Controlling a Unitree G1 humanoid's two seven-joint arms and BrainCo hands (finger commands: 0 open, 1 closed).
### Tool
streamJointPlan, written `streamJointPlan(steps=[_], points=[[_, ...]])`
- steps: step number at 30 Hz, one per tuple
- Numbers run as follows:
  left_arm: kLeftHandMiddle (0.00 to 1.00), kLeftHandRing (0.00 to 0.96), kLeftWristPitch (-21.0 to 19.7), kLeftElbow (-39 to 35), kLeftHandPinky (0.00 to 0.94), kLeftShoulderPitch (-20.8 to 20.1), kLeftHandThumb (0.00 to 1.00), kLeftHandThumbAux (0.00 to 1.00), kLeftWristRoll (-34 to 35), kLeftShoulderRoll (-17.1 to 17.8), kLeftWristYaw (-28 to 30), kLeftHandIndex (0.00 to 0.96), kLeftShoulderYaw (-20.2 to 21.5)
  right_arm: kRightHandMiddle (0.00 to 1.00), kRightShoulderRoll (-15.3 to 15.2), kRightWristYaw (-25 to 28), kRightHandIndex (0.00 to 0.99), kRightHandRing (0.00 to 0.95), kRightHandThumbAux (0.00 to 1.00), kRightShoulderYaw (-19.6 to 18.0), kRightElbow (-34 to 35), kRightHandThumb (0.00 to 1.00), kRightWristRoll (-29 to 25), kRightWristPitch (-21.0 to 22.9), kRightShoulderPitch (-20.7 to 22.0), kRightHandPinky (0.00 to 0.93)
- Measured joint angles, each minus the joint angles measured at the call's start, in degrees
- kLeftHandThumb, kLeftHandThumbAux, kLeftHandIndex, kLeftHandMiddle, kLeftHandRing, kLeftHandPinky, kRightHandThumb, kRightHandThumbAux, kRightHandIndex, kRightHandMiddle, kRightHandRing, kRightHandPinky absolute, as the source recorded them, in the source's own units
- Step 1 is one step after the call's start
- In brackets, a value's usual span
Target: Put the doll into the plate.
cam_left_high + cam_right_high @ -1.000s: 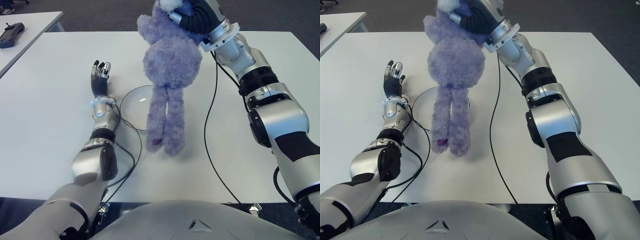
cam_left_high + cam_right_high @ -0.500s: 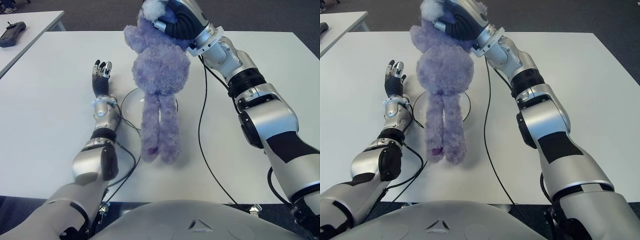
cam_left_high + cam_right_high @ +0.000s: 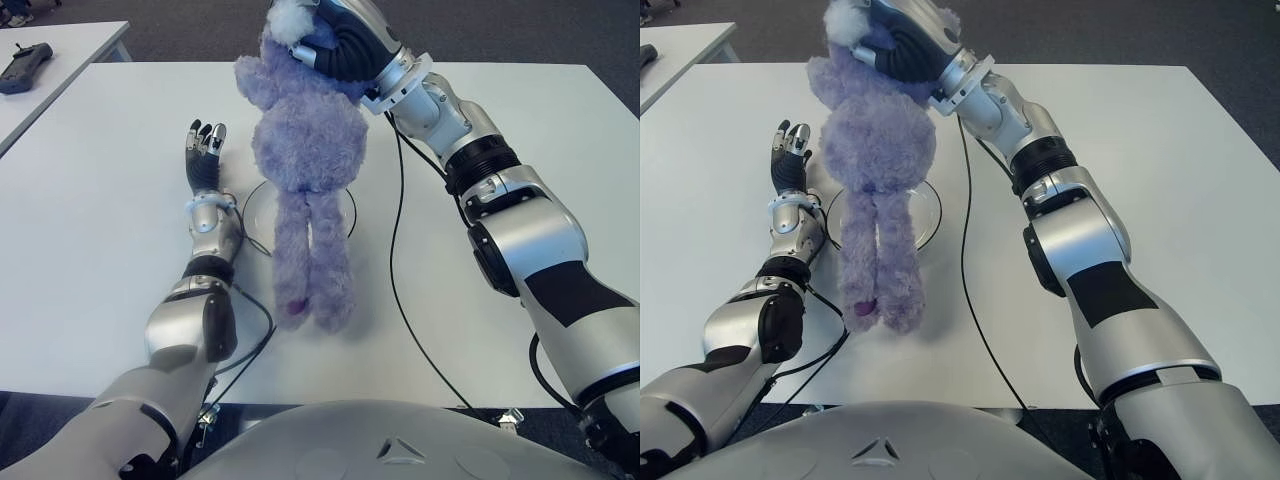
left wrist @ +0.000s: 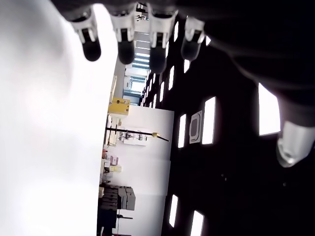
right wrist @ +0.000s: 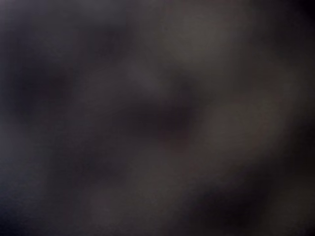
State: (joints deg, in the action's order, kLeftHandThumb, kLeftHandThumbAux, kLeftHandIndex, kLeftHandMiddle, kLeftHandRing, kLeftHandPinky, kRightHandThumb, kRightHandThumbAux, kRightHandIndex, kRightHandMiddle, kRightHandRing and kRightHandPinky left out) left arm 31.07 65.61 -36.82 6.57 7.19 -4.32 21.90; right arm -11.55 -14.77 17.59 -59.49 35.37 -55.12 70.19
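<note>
A fluffy purple doll (image 3: 305, 150) hangs upright by its head from my right hand (image 3: 335, 40), whose fingers are shut around it high over the table's middle. Its long legs (image 3: 312, 270) dangle down in front of the clear glass plate (image 3: 340, 208), hiding most of it. The right wrist view is filled with dark fur. My left hand (image 3: 203, 150) shows just left of the plate, fingers straight and spread, holding nothing.
The white table (image 3: 90, 190) spreads wide on both sides. A black cable (image 3: 395, 270) runs from my right arm across the table toward me. A second table with a dark device (image 3: 22, 68) stands at the far left.
My right hand has carried the doll leftward, from right of the plate to over and in front of it. The left hand has stayed still.
</note>
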Motion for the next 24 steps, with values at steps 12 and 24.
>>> streamJointPlan(steps=[12,24], points=[[0.123,0.073,0.06,0.0,0.0,0.0,0.0,0.483,-0.42,-0.05,-0.25,0.026,-0.63,0.835,2.9,6.45,0.442,0.83,0.711,-0.14,-1.47,0.711,-4.79,-0.08,-0.68,0.821],[0.118,0.069,0.11,0.0,0.0,0.0,0.0,0.478,-0.91,-0.12,-0.27,0.017,-0.71,0.826,5.39,8.55,0.441,0.818,0.713,-0.08,-2.28,0.708,-6.3,-0.12,-3.41,0.793]])
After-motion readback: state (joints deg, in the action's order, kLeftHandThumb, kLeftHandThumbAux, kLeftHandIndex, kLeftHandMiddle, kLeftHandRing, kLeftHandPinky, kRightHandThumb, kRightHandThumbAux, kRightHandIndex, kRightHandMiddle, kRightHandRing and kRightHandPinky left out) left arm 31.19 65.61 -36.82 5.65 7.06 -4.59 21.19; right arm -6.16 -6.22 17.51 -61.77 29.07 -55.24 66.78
